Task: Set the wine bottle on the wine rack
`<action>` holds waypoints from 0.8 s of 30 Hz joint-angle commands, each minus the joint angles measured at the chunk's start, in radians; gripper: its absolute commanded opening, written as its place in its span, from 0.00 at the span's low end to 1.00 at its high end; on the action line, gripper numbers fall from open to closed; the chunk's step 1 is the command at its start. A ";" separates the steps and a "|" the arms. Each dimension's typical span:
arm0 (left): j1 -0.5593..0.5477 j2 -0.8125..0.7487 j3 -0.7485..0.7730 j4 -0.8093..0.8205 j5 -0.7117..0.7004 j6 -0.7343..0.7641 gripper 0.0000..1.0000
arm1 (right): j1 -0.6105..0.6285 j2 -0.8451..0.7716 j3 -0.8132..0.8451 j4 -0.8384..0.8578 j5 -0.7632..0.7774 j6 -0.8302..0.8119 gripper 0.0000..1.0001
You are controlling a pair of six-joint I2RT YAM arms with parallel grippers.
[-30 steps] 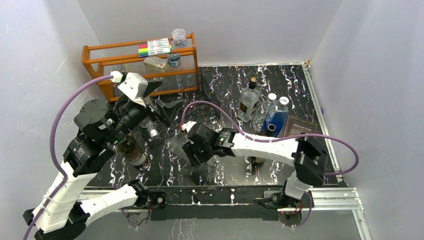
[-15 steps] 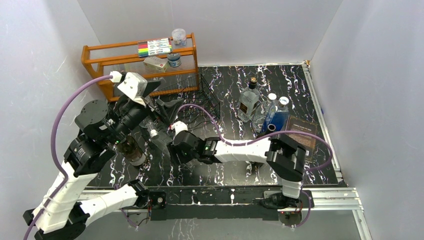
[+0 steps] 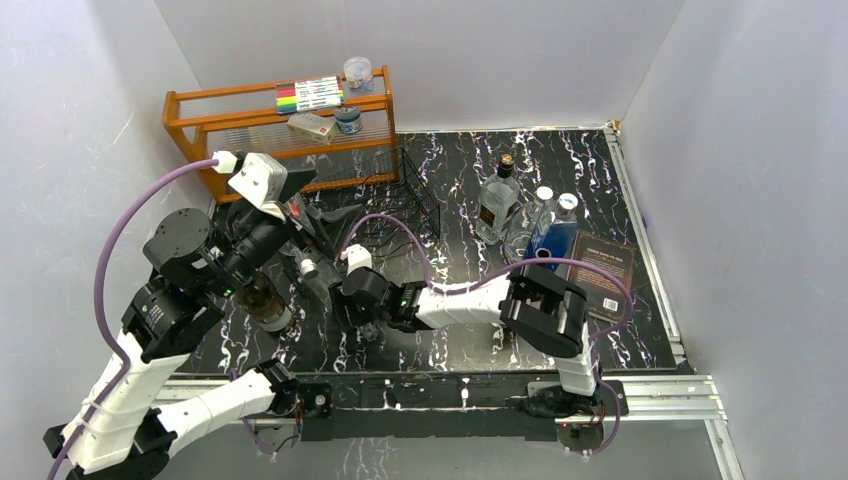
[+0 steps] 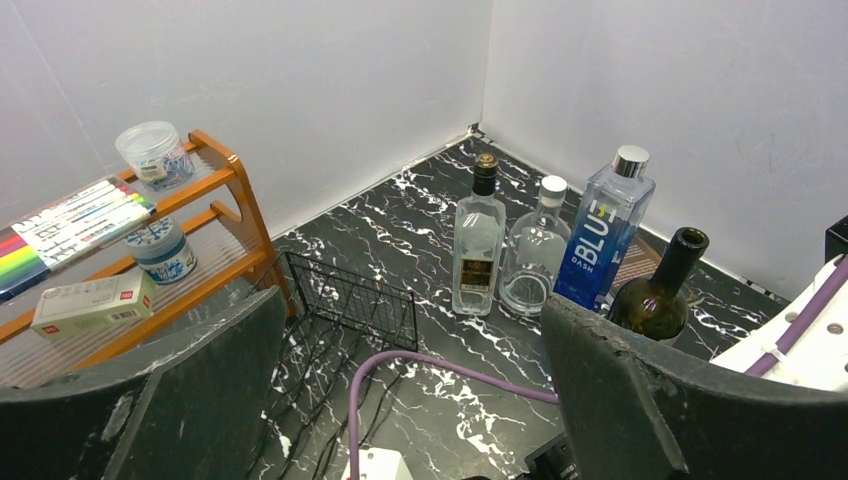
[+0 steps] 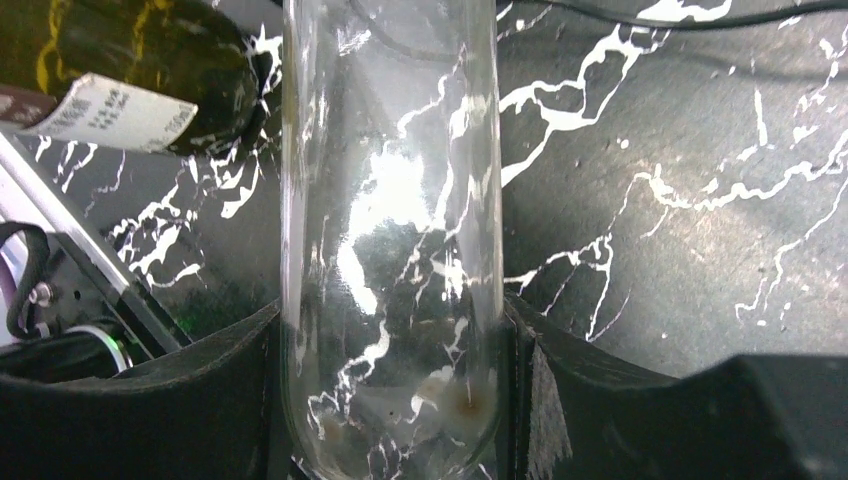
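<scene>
- Where the right pincer (image 5: 392, 340) reaches over to the left half of the worktop (image 3: 590, 170), its two fingers sit against either side of the clear glass bottle (image 5: 390, 200), closed on the base end.
- Clear glass bottle: lying lengthwise, far end reaching into the wine rack (image 3: 412, 195).
- Wine rack: black wire, a white-capped clear bottle already lying in it, just beside the right end of the orange shelf (image 3: 280, 135).
- Left pincer (image 4: 410, 320): fingers spread wide, nothing between them; in the top view it hangs over the wine rack.
- Purple cable (image 4: 430, 365): loops over the worktop at the near side of the rack.
- Dark labelled bottle (image 5: 140, 70): lying just beside the clear glass bottle.
- Standing group, right of the rack: square bottle (image 4: 478, 245) with dark cap, round clear bottle (image 4: 530, 260), blue bottle (image 4: 603, 240), uncorked dark green bottle (image 4: 660, 295).
- Orange shelf holds: marker pack (image 4: 70, 225), plastic tub (image 4: 152, 152), small jar (image 4: 160, 250), small box (image 4: 92, 303).
</scene>
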 commanded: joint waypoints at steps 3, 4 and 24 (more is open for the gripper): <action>0.002 -0.006 0.012 -0.017 -0.017 -0.013 0.98 | -0.023 0.036 0.063 0.202 0.066 -0.013 0.00; 0.002 -0.005 0.014 -0.020 -0.019 -0.013 0.98 | -0.031 0.049 0.070 0.212 0.057 -0.014 0.00; 0.001 0.024 0.040 -0.065 -0.037 0.016 0.98 | -0.073 0.208 0.171 0.316 0.029 -0.004 0.36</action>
